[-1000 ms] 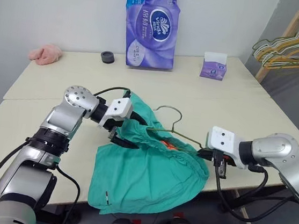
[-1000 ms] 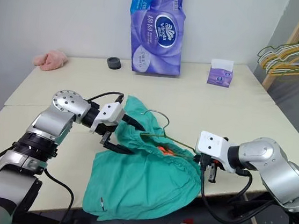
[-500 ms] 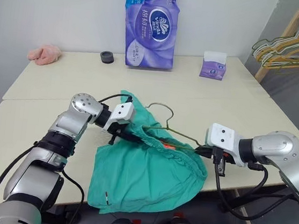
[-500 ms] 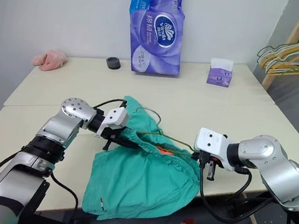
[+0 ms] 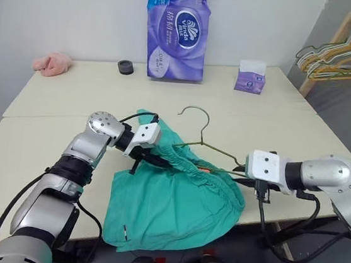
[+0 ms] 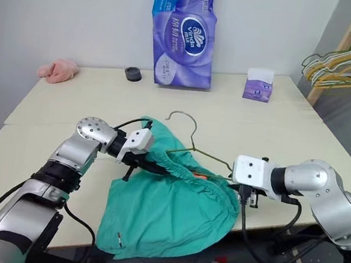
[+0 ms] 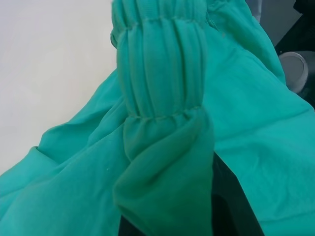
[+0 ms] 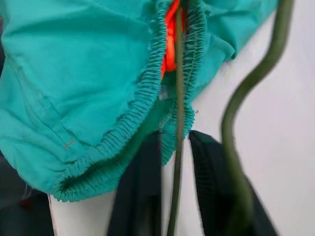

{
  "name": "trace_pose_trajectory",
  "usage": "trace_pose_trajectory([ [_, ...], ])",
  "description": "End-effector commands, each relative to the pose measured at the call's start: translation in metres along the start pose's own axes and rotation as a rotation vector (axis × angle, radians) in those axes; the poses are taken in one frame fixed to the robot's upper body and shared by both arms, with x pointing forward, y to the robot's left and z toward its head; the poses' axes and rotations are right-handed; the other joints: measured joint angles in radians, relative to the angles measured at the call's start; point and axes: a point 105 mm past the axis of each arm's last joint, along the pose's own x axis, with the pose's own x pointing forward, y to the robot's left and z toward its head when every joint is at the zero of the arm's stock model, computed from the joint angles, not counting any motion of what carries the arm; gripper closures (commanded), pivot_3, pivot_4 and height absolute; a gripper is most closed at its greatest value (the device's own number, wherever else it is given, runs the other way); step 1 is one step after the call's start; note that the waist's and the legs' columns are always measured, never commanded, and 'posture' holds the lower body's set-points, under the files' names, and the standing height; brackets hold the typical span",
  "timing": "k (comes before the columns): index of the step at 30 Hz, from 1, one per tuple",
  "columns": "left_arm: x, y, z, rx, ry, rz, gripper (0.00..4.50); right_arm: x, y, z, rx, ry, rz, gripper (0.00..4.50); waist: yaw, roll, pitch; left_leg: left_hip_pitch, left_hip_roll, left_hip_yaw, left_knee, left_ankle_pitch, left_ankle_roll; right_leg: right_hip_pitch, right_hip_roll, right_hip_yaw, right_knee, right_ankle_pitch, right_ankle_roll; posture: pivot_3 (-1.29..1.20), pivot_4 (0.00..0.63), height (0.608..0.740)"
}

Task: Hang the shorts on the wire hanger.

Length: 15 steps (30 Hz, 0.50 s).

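Observation:
The teal shorts (image 5: 173, 207) lie at the table's front edge, their lower part drooping over it. The wire hanger (image 5: 206, 127) has its hook standing up behind the gathered waistband, and its frame runs inside the waistband toward the right. My left gripper (image 5: 162, 163) is shut on the waistband's left end; the left wrist view shows the shorts (image 7: 162, 98) bunched over one dark finger (image 7: 231, 206). My right gripper (image 5: 240, 174) sits at the waistband's right end. In the right wrist view its fingers (image 8: 142, 196) stand apart, with the wire hanger's thin bar (image 8: 178, 98) passing between them.
A tall purple tissue pack (image 5: 177, 30), a small purple tissue box (image 5: 251, 76) and a black ring (image 5: 126, 67) stand along the back of the table (image 5: 58, 99). A pink cloth lump (image 5: 52, 63) lies at the back left. A wooden rack with bunched hangers (image 5: 339, 58) stands at the right.
My left gripper has closed on the waistband. My right gripper's fingers have parted around the wire, and the hanger's hook has swung up and stands higher.

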Motion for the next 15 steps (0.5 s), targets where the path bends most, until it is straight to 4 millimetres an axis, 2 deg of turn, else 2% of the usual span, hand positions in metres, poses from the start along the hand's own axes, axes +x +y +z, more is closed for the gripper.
trace_pose_trajectory([
  [1, -0.014, 0.019, 0.001, 0.027, 0.037, 0.122, 4.44, -0.022, -0.003, -0.017, 0.072, 0.048, -0.034, 2.10, 0.004, 0.000, 0.000, 0.000, 0.000, 0.000, 0.000, 0.000, 0.000, 0.000, 0.000, 0.000, 0.000, 0.000, 0.000, -0.14, 0.059, 0.740],
  [6, -0.015, 0.018, 0.000, 0.029, 0.043, 0.125, 4.46, -0.053, -0.015, -0.055, 0.283, 0.101, -0.224, 0.37, -0.001, -0.001, 0.000, 0.001, 0.000, 0.001, 0.000, 0.000, 0.000, 0.000, 0.000, 0.000, 0.000, 0.000, 0.000, -0.14, 0.063, 0.740],
  [9, -0.016, 0.019, 0.000, 0.026, 0.041, 0.137, 4.48, -0.063, -0.010, -0.071, 0.438, 0.093, -0.316, 0.36, -0.002, -0.001, 0.000, 0.001, 0.001, 0.000, 0.000, 0.000, 0.000, 0.000, 0.000, 0.000, 0.001, 0.000, 0.000, -0.14, 0.064, 0.740],
  [10, -0.016, 0.019, 0.000, 0.025, 0.040, 0.142, 4.48, -0.062, -0.008, -0.070, 0.508, 0.032, -0.365, 0.36, -0.001, -0.001, 0.000, 0.001, 0.001, 0.000, 0.000, 0.000, 0.000, 0.000, 0.000, 0.000, 0.001, 0.000, 0.000, -0.14, 0.065, 0.740],
  [13, -0.018, 0.023, 0.004, 0.016, 0.020, 0.167, 4.48, -0.048, 0.012, -0.051, 0.719, -0.227, -0.436, 0.36, 0.000, -0.004, 0.000, 0.001, 0.001, -0.002, 0.000, 0.000, 0.000, 0.001, 0.001, 0.000, 0.001, 0.000, 0.000, -0.15, 0.067, 0.740],
  [15, -0.019, 0.026, 0.006, 0.013, 0.010, 0.178, 4.48, -0.036, 0.029, -0.039, 0.743, -0.284, -0.424, 0.36, -0.001, -0.003, 0.000, 0.001, 0.001, -0.003, -0.001, 0.000, 0.000, 0.001, 0.001, 0.000, 0.002, 0.000, 0.000, -0.15, 0.067, 0.740],
])
